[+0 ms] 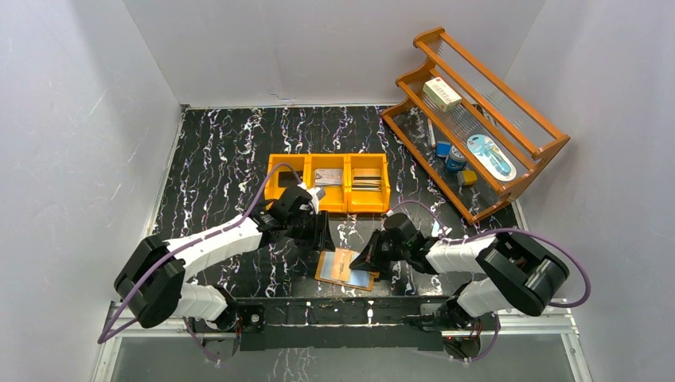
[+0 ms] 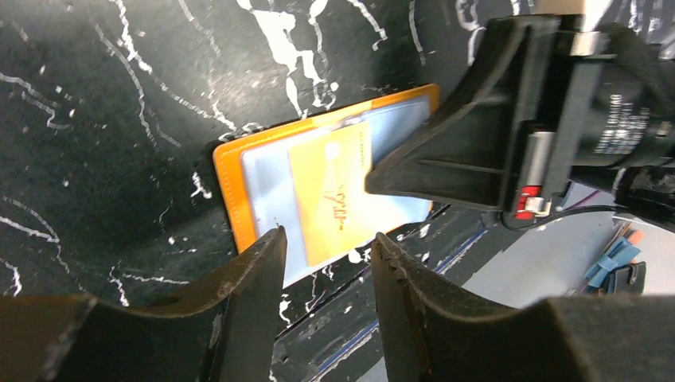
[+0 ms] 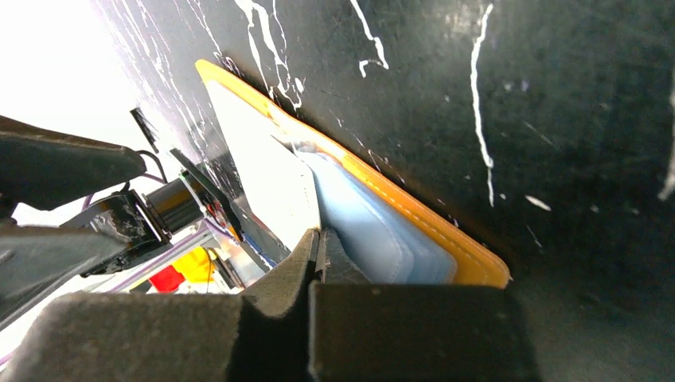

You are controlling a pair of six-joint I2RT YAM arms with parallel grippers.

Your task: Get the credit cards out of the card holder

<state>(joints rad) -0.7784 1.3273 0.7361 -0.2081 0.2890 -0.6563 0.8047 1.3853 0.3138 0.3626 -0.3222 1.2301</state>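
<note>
Since the card holder [image 1: 346,269] is lying open and flat at 6 o'clock on the worktop [image 1: 223,159], right in front of the arm bases, both arms can get at it at once. The right tool [image 3: 320,243] comes in from the holder's 3 o'clock side with its fingers pressed together and the tips down on the pale-blue sleeve. My guess is it's pinning the holder so it won't slide. I can't tell if a thin layer of plastic is caught between the tips.

The left tool [image 2: 328,241] hangs at the holder's 11 o'clock, fingers spread with nothing in them, lined up on the tan card [image 2: 330,199] still in the sleeve. That one looks like the next pull.

At 12 o'clock from the holder, the orange bin [image 1: 328,205] already has a black card [image 1: 288,179], a silver-grey card [image 1: 328,177] and a striped card [image 1: 366,181], one per compartment. So I'd say it's mostly done.
</note>
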